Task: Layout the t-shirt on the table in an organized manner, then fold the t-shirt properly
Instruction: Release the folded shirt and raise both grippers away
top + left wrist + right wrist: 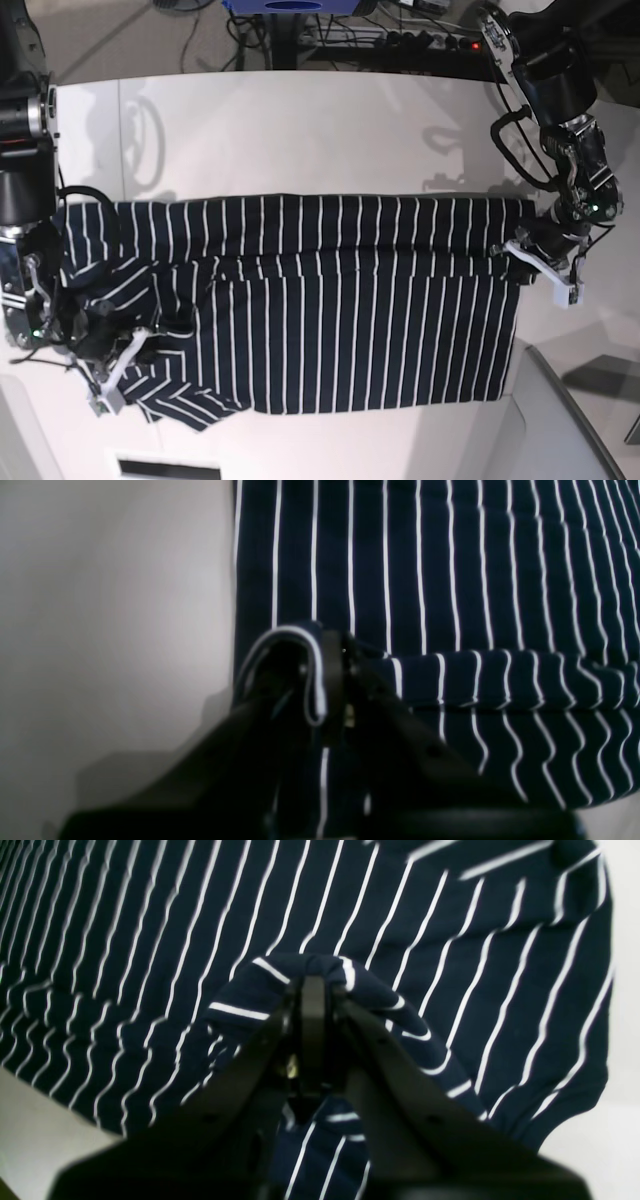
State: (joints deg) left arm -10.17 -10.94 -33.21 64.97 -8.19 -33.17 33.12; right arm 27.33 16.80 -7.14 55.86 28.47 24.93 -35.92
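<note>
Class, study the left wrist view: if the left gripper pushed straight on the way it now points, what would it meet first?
The left gripper, shut on a fold of the t-shirt, points across the striped cloth, so it would probably meet more t-shirt first; the table lies off to the side. Depth is unclear.

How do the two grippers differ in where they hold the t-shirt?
The left gripper pinches a raised, curled fold at the edge of the t-shirt; the right gripper pinches a bunched, wrinkled part near the sleeve. In the base view the left sits higher, the right lower. Both are shut on cloth.
</note>
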